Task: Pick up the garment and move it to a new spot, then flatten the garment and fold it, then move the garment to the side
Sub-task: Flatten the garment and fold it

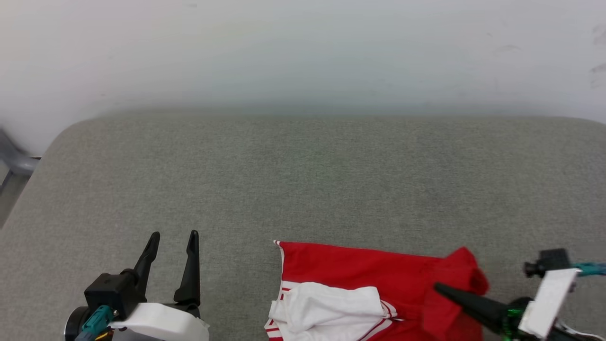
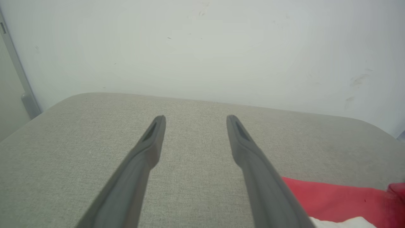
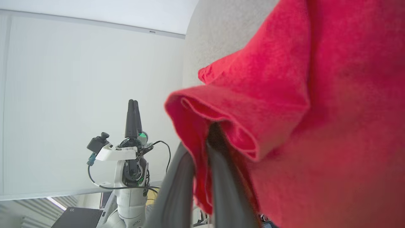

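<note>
The garment (image 1: 360, 274), red with a white sleeve and striped trim, lies at the near edge of the grey cushion (image 1: 303, 180). My right gripper (image 1: 440, 288) is shut on a raised red fold at the garment's right side; in the right wrist view the red cloth (image 3: 269, 101) drapes over both fingers (image 3: 218, 177). My left gripper (image 1: 173, 237) stands open above bare cushion to the garment's left, apart from it, nothing between its fingers. The left wrist view shows the open left gripper (image 2: 195, 117) and a corner of the garment (image 2: 335, 199) at lower right.
A pale wall (image 1: 303, 52) rises right behind the cushion. The cushion's rounded left corner (image 1: 61, 137) drops off to a floor gap with a grey post (image 1: 14, 161). Bare grey fabric stretches across the middle and back.
</note>
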